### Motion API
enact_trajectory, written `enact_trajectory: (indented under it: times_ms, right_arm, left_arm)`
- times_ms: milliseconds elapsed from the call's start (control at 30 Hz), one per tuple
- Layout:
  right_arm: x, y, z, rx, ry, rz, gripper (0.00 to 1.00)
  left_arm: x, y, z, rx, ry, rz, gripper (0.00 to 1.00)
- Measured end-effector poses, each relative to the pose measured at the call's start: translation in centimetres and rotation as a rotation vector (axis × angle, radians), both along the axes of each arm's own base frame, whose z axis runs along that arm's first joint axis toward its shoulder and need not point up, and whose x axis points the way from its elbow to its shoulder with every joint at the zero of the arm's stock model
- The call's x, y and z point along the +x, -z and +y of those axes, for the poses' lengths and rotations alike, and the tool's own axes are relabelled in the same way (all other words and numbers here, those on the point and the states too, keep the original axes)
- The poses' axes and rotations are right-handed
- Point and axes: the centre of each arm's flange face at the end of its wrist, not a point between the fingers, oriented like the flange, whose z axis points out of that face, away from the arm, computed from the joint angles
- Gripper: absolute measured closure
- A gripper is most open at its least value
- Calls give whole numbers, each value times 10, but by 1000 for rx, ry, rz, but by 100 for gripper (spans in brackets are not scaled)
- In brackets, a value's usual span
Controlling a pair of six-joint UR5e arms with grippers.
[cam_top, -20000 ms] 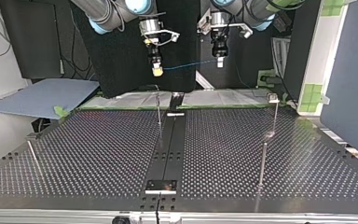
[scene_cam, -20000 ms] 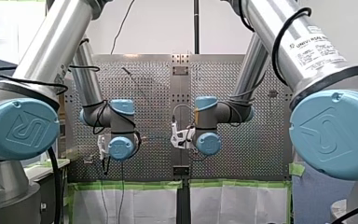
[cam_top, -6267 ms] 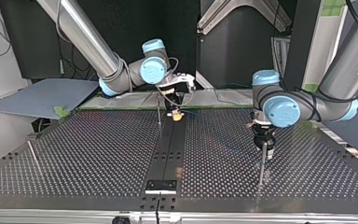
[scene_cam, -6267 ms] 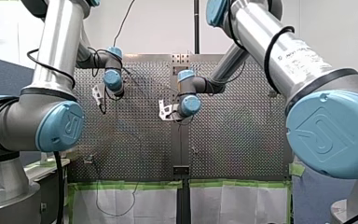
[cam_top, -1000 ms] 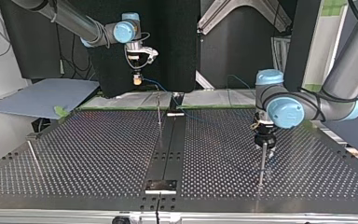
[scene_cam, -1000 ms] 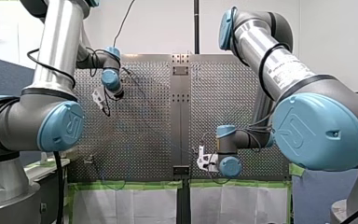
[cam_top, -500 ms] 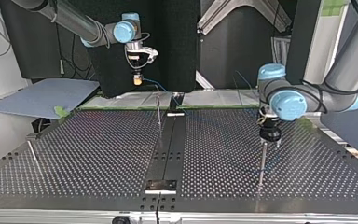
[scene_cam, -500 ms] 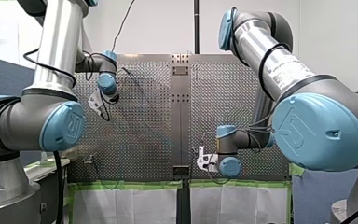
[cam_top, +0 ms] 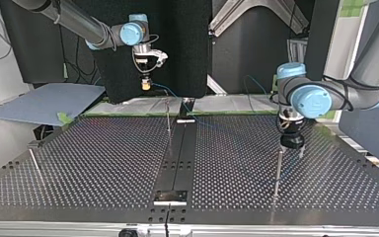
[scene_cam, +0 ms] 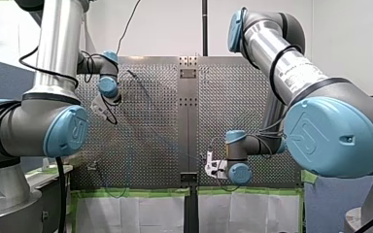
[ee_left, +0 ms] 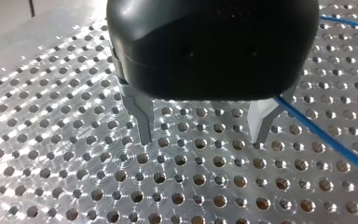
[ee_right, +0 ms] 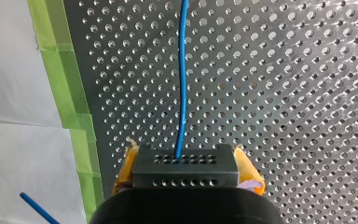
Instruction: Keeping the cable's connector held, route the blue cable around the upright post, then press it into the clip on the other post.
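The right claw (cam_top: 146, 85) hangs above and just behind the middle post (cam_top: 168, 118), its yellow pads (ee_right: 122, 171) pinching the black connector (ee_right: 185, 169). From the connector the blue cable (ee_right: 182, 74) runs out over the desk (ee_right: 284, 93) and passes close by the middle post's top. Whether it actually bears on that post cannot be told. Well apart from the middle post, on the side away from the right claw, the left claw (ee_left: 200, 133) hovers over the top of the clip post (cam_top: 278, 170). Its fingers are spread with nothing between them, and the cable lies outside them, just beside one finger. The clip itself is too small to make out, so it is unclear whether the cable is seated. The main risk is that the cable is free at that end: any pull from the right claw could then drag it out of a shallow seat or lift it over the middle post's top. If the left claw closed where it stands, it would probably pinch air. A hard tug could also slide the connector out of the pads.
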Motion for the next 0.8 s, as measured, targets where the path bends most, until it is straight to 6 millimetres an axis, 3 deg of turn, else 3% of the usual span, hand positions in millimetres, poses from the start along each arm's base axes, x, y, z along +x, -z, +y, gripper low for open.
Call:
enact_trajectory:
  times_ms: [500, 800]
  right_arm:
    - [0, 0, 0, 0, -2, 0, 100]
    - [0, 0, 0, 1, -2, 0, 100]
  left_arm:
    - [-16, -27, -6, -157, 99, -82, 0]
    - [-33, -22, -8, -259, 126, -73, 0]
